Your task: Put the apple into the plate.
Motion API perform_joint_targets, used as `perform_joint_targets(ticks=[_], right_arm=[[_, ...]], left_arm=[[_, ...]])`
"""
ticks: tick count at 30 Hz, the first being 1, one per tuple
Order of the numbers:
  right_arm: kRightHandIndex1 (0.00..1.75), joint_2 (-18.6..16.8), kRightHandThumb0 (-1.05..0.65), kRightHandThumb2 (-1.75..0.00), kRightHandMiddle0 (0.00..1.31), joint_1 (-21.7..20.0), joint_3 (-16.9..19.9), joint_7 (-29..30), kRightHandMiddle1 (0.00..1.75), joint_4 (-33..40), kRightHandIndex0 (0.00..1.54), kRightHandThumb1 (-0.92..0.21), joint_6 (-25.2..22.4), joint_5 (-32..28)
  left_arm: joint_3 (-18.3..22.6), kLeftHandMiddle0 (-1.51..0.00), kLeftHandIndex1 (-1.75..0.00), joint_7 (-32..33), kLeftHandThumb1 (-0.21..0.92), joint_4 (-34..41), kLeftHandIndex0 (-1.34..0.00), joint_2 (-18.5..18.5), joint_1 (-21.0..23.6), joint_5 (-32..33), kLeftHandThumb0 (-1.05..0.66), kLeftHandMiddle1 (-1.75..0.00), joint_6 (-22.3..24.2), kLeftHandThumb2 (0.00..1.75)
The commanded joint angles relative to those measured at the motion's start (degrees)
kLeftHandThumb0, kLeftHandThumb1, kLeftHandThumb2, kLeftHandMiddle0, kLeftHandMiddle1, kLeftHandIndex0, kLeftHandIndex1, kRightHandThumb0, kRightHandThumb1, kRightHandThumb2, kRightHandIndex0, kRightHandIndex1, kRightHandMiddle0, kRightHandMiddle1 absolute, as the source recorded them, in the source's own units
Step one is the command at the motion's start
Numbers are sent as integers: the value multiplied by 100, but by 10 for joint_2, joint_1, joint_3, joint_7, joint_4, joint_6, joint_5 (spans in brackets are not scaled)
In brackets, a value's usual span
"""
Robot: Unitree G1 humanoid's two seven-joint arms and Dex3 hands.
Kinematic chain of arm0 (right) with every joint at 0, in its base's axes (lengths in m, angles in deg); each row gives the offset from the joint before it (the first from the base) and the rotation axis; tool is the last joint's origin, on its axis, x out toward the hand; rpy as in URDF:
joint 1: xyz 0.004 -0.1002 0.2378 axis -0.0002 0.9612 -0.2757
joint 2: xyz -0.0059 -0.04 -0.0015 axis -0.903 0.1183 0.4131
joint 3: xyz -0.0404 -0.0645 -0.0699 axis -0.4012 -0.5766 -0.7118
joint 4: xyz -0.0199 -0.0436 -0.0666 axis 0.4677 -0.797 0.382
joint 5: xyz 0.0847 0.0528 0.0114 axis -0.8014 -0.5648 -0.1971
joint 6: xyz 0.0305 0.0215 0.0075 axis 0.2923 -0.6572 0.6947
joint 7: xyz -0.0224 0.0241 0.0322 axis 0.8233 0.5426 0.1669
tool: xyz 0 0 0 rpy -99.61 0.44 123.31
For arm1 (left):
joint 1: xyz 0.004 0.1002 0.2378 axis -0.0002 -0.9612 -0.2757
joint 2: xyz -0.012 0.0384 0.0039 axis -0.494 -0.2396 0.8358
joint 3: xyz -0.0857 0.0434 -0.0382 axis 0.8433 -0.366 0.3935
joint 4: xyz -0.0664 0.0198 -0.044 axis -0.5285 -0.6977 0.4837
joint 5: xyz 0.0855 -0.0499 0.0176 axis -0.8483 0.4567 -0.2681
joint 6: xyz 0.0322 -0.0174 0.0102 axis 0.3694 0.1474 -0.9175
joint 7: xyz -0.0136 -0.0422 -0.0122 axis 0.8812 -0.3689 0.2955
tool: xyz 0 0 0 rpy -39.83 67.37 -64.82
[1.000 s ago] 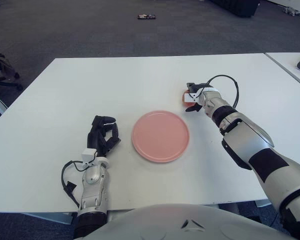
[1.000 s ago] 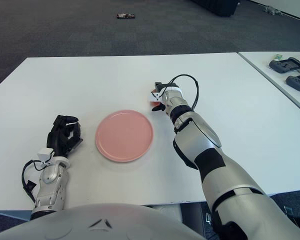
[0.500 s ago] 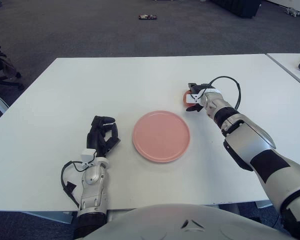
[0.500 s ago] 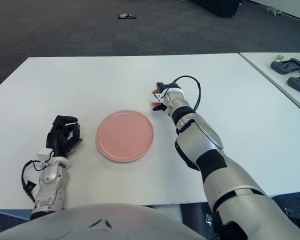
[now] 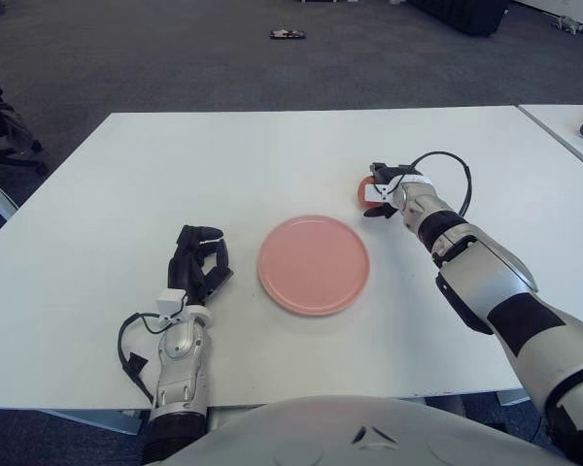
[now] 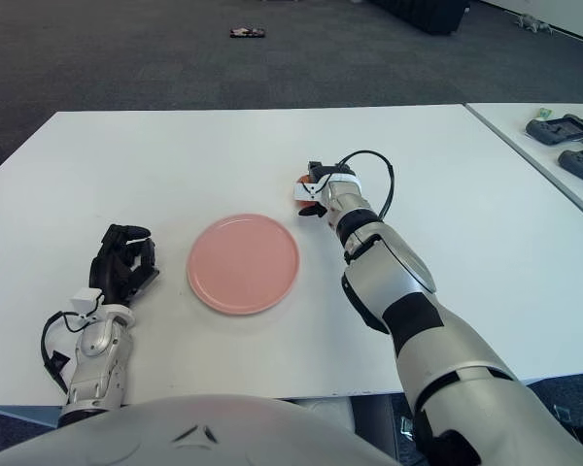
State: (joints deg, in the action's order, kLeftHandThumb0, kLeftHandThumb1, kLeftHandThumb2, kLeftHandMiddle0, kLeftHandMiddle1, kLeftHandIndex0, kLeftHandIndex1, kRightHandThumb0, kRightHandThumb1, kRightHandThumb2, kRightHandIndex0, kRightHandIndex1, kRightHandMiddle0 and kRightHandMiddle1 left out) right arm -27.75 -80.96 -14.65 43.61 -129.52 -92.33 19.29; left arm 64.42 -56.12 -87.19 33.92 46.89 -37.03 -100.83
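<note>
A small red apple [image 5: 363, 188] sits on the white table [image 5: 175, 175], right of and a little beyond the pink plate [image 5: 314, 264]. My right hand [image 5: 378, 192] is at the apple with its fingers spread round it, so only the apple's left side shows. The apple is about a hand's width from the plate's far right rim. The plate is empty. My left hand [image 5: 200, 262] rests on the table left of the plate, with its dark fingers curled and holding nothing.
A second white table stands at the right with black devices [image 6: 561, 126] on it. A cable loops over my right wrist [image 5: 445, 167]. A small dark object [image 5: 285, 33] lies on the carpet beyond the table.
My right hand and the apple have shifted very slightly to the right. The left hand and the plate have not moved.
</note>
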Motion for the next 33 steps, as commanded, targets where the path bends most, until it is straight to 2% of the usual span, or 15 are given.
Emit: perform_joint_targets(ticks=[1, 7, 9, 13, 15, 20, 21, 23, 26, 27, 29, 31, 33], right_arm=[[64, 1, -79, -77, 0, 39, 3, -7, 70, -18, 0, -53, -15, -1], [90, -3, -69, -89, 0, 38, 17, 19, 109, -16, 0, -46, -24, -8], [104, -4, -60, -100, 0, 38, 22, 27, 135, -16, 0, -39, -26, -12], [121, -5, -51, -110, 1, 40, 36, 46, 156, -14, 0, -32, -22, -18], [143, -5, -37, -122, 5, 40, 42, 54, 167, -13, 0, -26, -20, -20], [167, -17, -16, -136, 12, 34, 55, 73, 173, -8, 0, -21, -36, -30], [170, -16, -25, -124, 23, 36, 58, 82, 174, -8, 0, -33, -35, -32], [172, -15, -33, -115, 33, 39, 62, 94, 174, -8, 0, -42, -34, -34], [174, -10, -38, -109, 41, 38, 67, 108, 174, -10, 0, -48, -29, -35], [174, -9, -25, -103, 47, 38, 69, 111, 165, -11, 7, -52, -28, -35], [174, -10, -13, -97, 53, 39, 71, 115, 156, -11, 14, -55, -27, -34], [175, -11, -5, -100, 60, 39, 73, 119, 146, -10, 26, -51, -26, -34], [175, -11, -4, -103, 63, 39, 74, 121, 142, -11, 31, -47, -24, -33]], left_arm=[[5, -81, -175, 0, 64, -19, -36, 2, -15, 9, -39, -175, 33, 91], [5, -81, -175, 2, 65, -16, -36, 2, -15, 13, -39, -175, 38, 91], [5, -80, -175, 3, 65, -15, -35, 2, -15, 14, -39, -175, 39, 90], [5, -80, -175, 4, 66, -13, -35, 3, -16, 13, -38, -175, 40, 89], [4, -79, -175, 5, 66, -12, -35, 3, -16, 12, -38, -175, 40, 89], [3, -78, -175, 3, 67, -13, -35, 0, -16, 9, -38, -175, 41, 89], [3, -78, -175, 2, 67, -13, -35, 0, -15, 9, -38, -175, 40, 89], [3, -78, -175, 1, 66, -14, -35, -1, -15, 8, -38, -175, 40, 89], [2, -78, -175, 1, 66, -12, -35, -2, -15, 8, -38, -175, 42, 89], [2, -78, -175, 1, 66, -11, -35, -2, -15, 8, -38, -175, 43, 89], [2, -78, -175, 0, 66, -10, -35, -2, -15, 8, -39, -175, 44, 89], [1, -78, -175, 0, 66, -10, -35, -2, -15, 9, -39, -175, 46, 89], [1, -79, -175, -1, 66, -9, -35, -2, -15, 10, -39, -175, 46, 89]])
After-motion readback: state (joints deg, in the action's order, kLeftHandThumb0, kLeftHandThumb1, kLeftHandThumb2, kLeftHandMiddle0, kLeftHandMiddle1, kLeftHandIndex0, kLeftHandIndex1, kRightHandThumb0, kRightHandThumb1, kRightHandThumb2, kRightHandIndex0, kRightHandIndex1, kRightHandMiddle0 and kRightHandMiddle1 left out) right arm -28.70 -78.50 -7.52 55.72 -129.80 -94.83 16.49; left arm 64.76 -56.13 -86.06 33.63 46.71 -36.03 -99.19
